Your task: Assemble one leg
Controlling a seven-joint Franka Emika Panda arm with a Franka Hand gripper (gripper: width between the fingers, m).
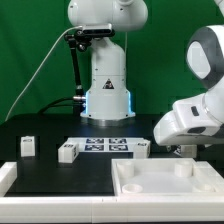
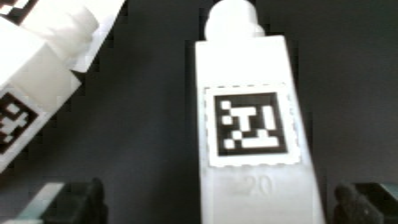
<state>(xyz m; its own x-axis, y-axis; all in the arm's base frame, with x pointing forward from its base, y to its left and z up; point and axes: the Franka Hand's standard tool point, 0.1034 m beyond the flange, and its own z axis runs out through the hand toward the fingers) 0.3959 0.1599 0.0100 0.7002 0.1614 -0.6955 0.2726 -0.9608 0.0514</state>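
In the wrist view a white leg point(image 2: 247, 110) with a black-and-white tag lies on the black table. It sits between my two dark fingertips point(image 2: 79, 202), which stand apart on either side of its near end without touching it. My gripper point(image 2: 222, 203) is open. A second leg point(image 2: 39, 70) lies close beside it. In the exterior view my gripper point(image 1: 183, 150) is low over the table at the exterior view's right, and it hides the leg beneath it. Other legs point(image 1: 143, 149), point(image 1: 68, 152), point(image 1: 28, 146) lie in a row.
The marker board point(image 1: 105, 145) lies at the middle of the table. A large flat white panel point(image 1: 165, 182) with raised corners lies in front at the exterior view's right. The robot base point(image 1: 107, 85) stands behind. A white rim point(image 1: 5, 180) shows at front left.
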